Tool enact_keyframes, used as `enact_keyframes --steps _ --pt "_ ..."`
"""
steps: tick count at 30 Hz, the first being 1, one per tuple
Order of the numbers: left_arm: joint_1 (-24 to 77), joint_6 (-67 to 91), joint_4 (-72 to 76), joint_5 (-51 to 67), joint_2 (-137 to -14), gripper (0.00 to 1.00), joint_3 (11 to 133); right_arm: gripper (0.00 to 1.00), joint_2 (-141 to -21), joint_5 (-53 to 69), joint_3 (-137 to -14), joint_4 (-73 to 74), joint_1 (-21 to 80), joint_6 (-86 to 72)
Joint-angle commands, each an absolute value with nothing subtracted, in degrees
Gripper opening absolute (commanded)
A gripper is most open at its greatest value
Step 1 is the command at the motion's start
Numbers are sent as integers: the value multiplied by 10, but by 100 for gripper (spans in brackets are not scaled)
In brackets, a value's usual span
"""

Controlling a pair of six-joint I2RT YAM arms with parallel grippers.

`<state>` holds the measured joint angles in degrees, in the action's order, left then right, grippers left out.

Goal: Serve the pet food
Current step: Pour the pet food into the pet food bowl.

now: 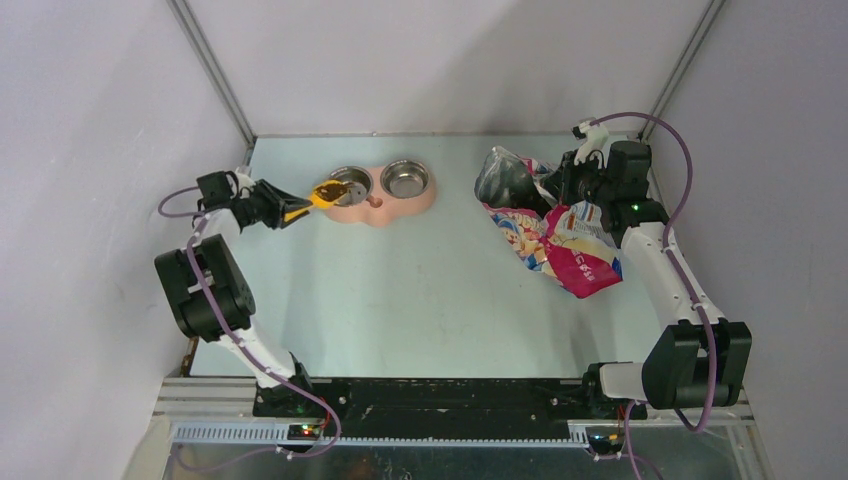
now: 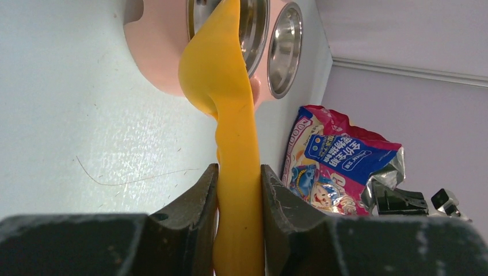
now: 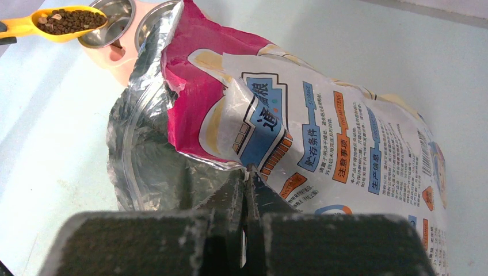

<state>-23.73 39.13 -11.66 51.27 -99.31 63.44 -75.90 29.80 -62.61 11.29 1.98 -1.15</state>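
The pet food, dark-brown kibble (image 1: 330, 189), fills the bowl of a yellow scoop (image 1: 318, 196). My left gripper (image 1: 285, 210) is shut on the scoop's handle (image 2: 239, 190) and holds the scoop over the left edge of the pink feeder (image 1: 385, 212), beside its left steel bowl (image 1: 352, 184). The kibble also shows in the right wrist view (image 3: 69, 21). The open cat food bag (image 1: 555, 240) lies at the right. My right gripper (image 3: 246, 178) is shut on the rim of the bag (image 3: 322, 126) and holds its silver mouth open.
The feeder's right steel bowl (image 1: 405, 178) looks empty. The feeder sits near the back wall, and side walls close in the table (image 1: 420, 300). The bag (image 2: 339, 161) also shows in the left wrist view, beyond the feeder (image 2: 155, 52).
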Motion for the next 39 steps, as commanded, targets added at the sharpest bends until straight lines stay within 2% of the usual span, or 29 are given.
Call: enact_keyframes --steps 1,24,39 --pt "-227 330 -221 477 -990 0 678 0 -754 273 -628 126 8 -10" --pt "-161 243 -479 370 -1072 0 916 0 -741 277 -628 131 8 -9" --pt "-130 218 -547 313 -1096 0 1029 0 -738 281 -628 132 8 -9"
